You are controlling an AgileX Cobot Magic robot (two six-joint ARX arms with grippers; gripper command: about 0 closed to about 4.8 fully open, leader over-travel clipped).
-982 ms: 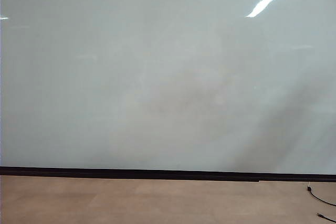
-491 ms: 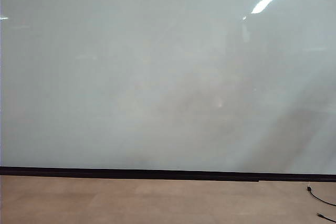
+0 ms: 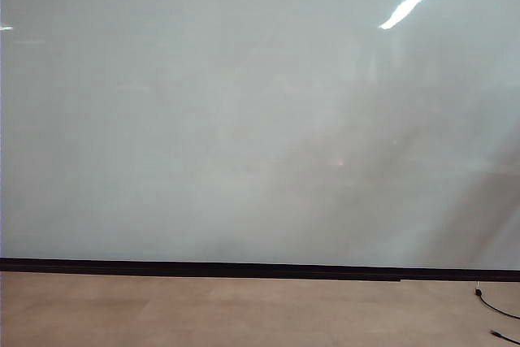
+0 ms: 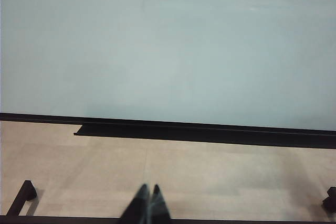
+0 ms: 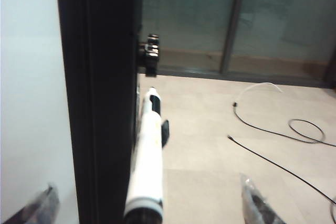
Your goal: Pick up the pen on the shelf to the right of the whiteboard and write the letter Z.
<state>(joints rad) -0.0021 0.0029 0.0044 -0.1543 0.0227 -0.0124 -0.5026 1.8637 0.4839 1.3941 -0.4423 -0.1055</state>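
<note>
Pen [image 5: 147, 156] beside black board edge [image 5: 100, 87], between wide-spread fingers [image 5: 260, 203] of right gripper [image 5: 152, 208] (untouched). Left gripper [image 4: 147, 208] pinched together, low before whiteboard [image 4: 168, 45].

The exterior and left wrist views are both facing the whiteboard [image 3: 244, 119] squarely; the right wrist view is looking close along its black edge [image 5: 100, 87].

Whiteboard [image 3: 244, 119]: glossy, smooth pale grey-white face mirroring a ceiling light, matt black edge strip [image 3: 203, 267]; floor [image 3: 227, 310]: matt tan wood-look panels; pen [image 5: 147, 156]: smooth white plastic barrel with slight sheen; cables [image 5: 273, 129]: thin, plastic-coated; left gripper [image 4: 146, 208] fingertips: dark, matt.
</note>
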